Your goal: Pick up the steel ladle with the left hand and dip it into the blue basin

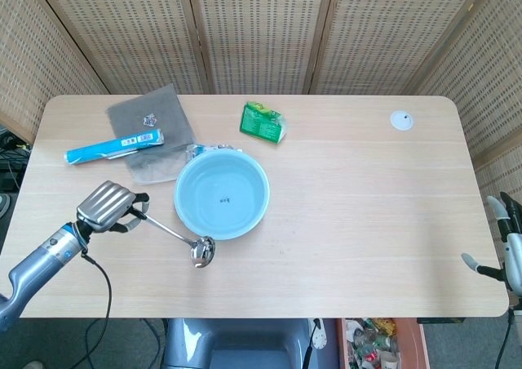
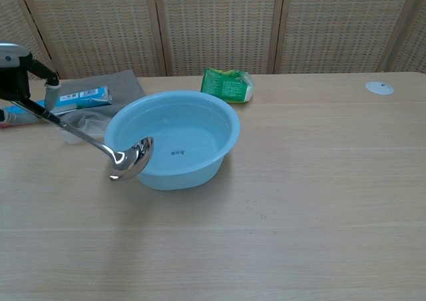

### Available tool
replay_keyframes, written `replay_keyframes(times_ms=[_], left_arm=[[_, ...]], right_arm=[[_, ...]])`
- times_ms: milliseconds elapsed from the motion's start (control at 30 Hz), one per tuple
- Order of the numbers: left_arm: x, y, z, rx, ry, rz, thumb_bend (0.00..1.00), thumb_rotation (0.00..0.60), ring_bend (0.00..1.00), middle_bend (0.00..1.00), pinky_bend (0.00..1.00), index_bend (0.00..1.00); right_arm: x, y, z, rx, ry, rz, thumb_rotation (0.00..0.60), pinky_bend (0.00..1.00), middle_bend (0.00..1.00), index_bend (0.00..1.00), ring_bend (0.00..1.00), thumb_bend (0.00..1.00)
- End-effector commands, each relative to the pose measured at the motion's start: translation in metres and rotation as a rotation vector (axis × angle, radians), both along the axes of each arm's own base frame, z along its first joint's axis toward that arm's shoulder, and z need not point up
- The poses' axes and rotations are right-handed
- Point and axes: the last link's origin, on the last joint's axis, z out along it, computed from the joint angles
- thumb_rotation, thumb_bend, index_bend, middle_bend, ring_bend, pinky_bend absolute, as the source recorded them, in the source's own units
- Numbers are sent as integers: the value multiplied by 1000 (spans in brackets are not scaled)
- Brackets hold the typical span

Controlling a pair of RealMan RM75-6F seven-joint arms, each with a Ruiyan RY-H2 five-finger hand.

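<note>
Steel ladle [image 2: 100, 148] is gripped by its thin handle in the left hand [image 1: 106, 207], which is half cut off at the chest view's edge. Its shiny round bowl hangs just outside the near-left rim of the blue basin [image 1: 222, 194], off the wooden worktop [image 1: 351, 214]. Smooth plastic basin, some tiny dark mark inside I can't read. Right hand [image 1: 507, 242] only peeks in at the frame edge, but I can tell it's open.
</note>
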Motion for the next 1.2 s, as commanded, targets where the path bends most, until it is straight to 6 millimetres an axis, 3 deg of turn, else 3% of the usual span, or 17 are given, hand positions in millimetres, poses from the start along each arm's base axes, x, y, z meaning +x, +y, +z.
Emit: replay_keyframes(times_ms=[33, 133, 300, 500, 833, 1200], left_arm=[[32, 24, 10, 7, 19, -2, 598, 600, 970, 1000, 1000, 968], [47, 43, 10, 15, 60, 3, 599, 600, 970, 1000, 1000, 969], [69, 78, -15, -32, 128, 70, 600, 600, 970, 1000, 1000, 969], [88, 102, -35, -7, 187, 73, 601, 600, 971, 1000, 1000, 969], [109, 123, -62, 60, 316, 52, 601, 600, 971, 1000, 1000, 970], [124, 129, -102, 101, 419, 79, 602, 600, 971, 1000, 1000, 974]], right_arm=[[0, 0, 0, 0, -1, 0, 600, 0, 0, 0, 0, 0], [-1, -1, 1, -1, -1, -3, 600, 0, 0, 0, 0, 0], [-3, -1, 5, -12, -14, -13, 600, 0, 0, 0, 0, 0], [-6, -3, 6, -10, -18, -24, 600, 0, 0, 0, 0, 0], [-10, -6, 8, -13, -28, -37, 600, 0, 0, 0, 0, 0], [-12, -8, 11, -15, -45, -40, 600, 0, 0, 0, 0, 0]])
